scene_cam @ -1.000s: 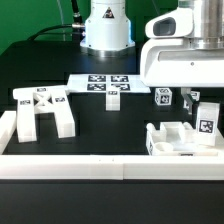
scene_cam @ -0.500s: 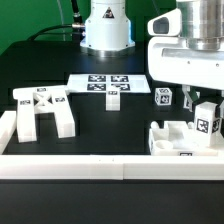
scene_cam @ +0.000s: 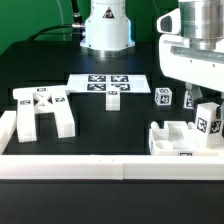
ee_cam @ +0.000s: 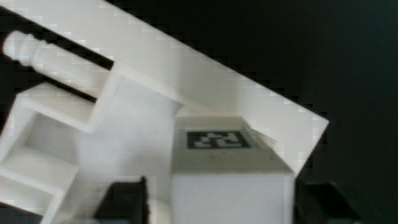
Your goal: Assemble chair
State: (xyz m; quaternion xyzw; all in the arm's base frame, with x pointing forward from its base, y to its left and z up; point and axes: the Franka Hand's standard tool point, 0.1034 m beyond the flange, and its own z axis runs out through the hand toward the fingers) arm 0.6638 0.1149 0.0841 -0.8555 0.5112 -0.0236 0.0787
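Note:
The chair is in parts. Its cross-braced frame point(scene_cam: 42, 112) lies at the exterior view's left. The seat block point(scene_cam: 178, 138) sits at the exterior view's right, by the front rail. An upright white piece with a tag point(scene_cam: 208, 122) stands on that block. My gripper point(scene_cam: 203, 103) hangs just above it. In the wrist view the tagged piece point(ee_cam: 217, 140) fills the space between the fingers point(ee_cam: 125, 200) of my gripper point(ee_cam: 226, 205). The jaws stand apart, with a thin gap showing beside the piece. A pegged white part point(ee_cam: 63, 60) lies beyond.
The marker board point(scene_cam: 105, 85) lies flat at the back middle. A small tagged white part point(scene_cam: 163, 97) stands behind the seat block. A long white rail point(scene_cam: 100, 165) edges the table's front. The robot base point(scene_cam: 105, 25) rises at the back.
The gripper has stayed over the same spot at the same height. Its jaws have widened around the tagged piece, which stays in place on the block.

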